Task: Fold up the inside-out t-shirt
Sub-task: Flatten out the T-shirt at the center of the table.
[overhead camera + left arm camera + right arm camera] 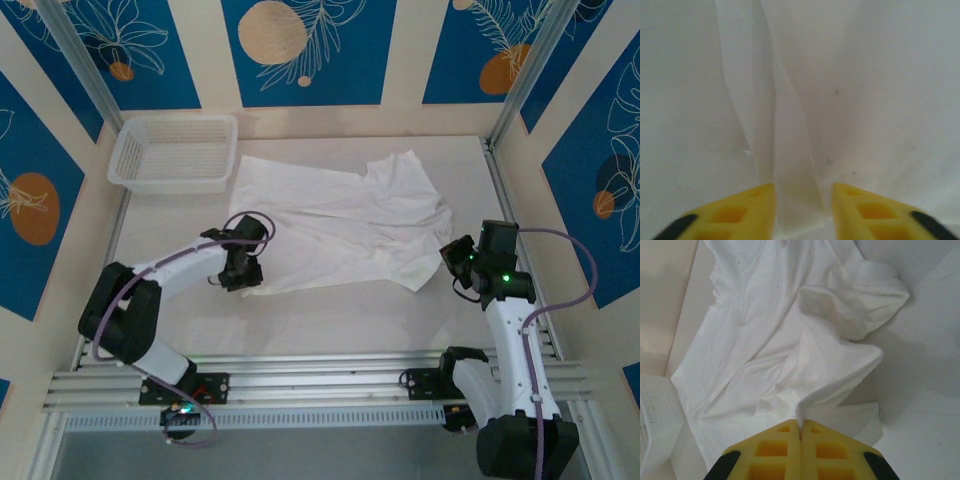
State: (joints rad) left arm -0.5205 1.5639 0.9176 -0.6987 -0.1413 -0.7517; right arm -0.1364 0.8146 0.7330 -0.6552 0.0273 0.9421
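The inside-out t-shirt (340, 215) is plain white and lies spread and rumpled across the middle of the table. My left gripper (240, 272) sits at its near-left edge. In the left wrist view the yellow fingers (747, 210) stand a little apart, and a raised fold of the t-shirt (795, 165) runs between them. My left gripper (804, 187) is open around that fold. My right gripper (458, 256) is at the shirt's near-right corner. Seen from the right wrist, my right gripper (800, 422) is shut on a pinched ridge of the t-shirt (840, 370), which is lifted off the table.
A white mesh basket (175, 152) stands at the back left, touching the shirt's far-left corner, and its corner shows in the right wrist view as the basket (655, 430). Blue-patterned walls and metal posts close in the table. Bare tabletop (350, 320) lies between the shirt and the arm bases.
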